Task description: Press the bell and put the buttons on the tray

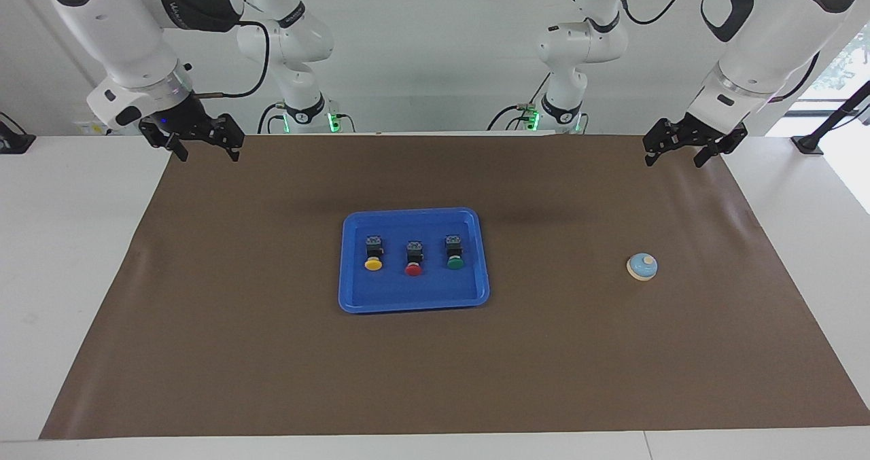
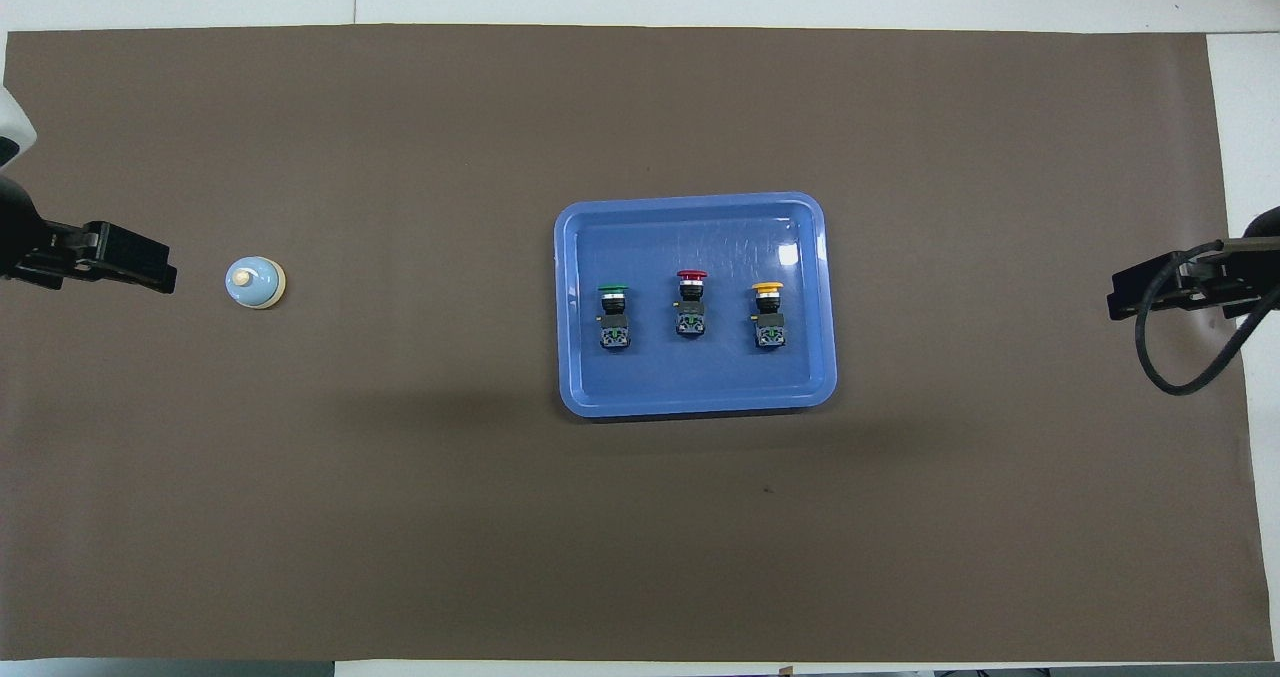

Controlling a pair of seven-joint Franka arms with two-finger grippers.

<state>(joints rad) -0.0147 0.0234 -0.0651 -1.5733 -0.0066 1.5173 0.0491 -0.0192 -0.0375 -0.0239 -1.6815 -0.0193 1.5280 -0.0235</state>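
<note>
The blue tray lies mid-table, also in the overhead view. On it lie three buttons in a row: the yellow button toward the right arm's end, the red button in the middle, the green button toward the left arm's end. The bell stands upright on the mat toward the left arm's end. My left gripper hangs open and empty over the mat's edge, beside the bell. My right gripper hangs open and empty at the right arm's end.
A brown mat covers most of the white table. Both arms are raised at the table's two ends. A black cable loops below the right wrist.
</note>
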